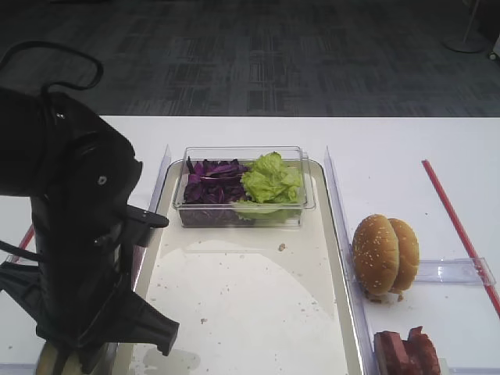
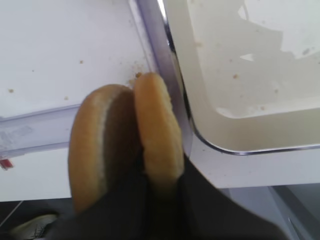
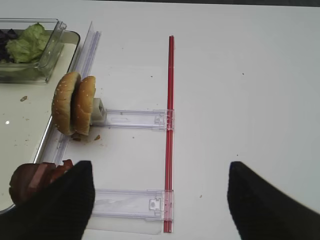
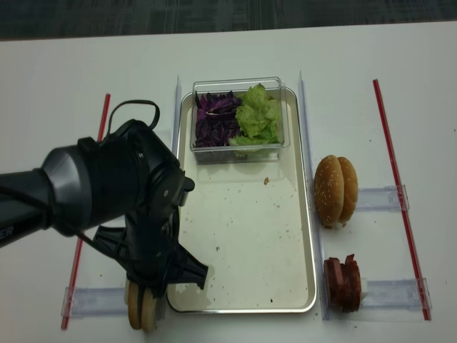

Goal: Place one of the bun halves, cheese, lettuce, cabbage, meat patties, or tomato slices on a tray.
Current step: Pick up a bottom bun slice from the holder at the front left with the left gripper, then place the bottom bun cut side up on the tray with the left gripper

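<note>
Two plain bun halves stand on edge just left of the silvery tray. My left gripper is shut on the bun half nearer the tray's rim. From above, the buns peek out under the black left arm by the tray's near left corner. Purple cabbage and green lettuce share a clear box at the tray's far end. Meat patties sit right of the tray. My right gripper is open over bare table, holding nothing. Cheese and tomato slices are out of view.
Two sesame-seeded buns stand on edge in a clear plastic holder right of the tray. Red strips run along both outer sides of the table. The bulky left arm hides the tray's near left side.
</note>
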Tool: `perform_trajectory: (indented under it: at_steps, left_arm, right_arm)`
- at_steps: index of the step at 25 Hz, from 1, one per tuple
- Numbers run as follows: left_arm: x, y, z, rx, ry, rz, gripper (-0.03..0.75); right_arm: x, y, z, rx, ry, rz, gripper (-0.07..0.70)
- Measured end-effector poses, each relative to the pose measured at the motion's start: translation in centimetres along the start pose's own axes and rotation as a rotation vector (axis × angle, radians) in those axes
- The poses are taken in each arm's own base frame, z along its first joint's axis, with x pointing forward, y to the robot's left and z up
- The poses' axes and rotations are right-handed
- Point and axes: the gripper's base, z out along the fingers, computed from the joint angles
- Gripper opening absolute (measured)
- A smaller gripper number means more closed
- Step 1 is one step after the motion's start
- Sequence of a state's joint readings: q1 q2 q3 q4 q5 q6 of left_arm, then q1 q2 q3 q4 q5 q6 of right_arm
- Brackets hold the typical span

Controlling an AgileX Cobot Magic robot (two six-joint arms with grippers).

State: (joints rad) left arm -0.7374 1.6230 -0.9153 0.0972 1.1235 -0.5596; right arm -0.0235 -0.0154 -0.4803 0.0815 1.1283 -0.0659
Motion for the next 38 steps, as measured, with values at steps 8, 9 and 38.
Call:
perform_trajectory:
  at_steps: [8,9,38]
  left_arm:
    - [-0.5,-0.1,-1.5,-0.006,0.005,-0.006,0.039]
    - [-0.6,-0.1,-1.8,-0.003,0.000,-0.007,0.039]
    - [-2.8,-1.7,-6.5,0.142,-0.121,0.098,0.036]
  right_arm:
    - [0.0,0.0,0.0,0.000,0.000,0.000,0.571]
    - [0.0,0.0,0.0,0.000,0.000,0.000,0.571]
    - [0.0,0.0,0.0,0.000,0.000,0.000,0.571]
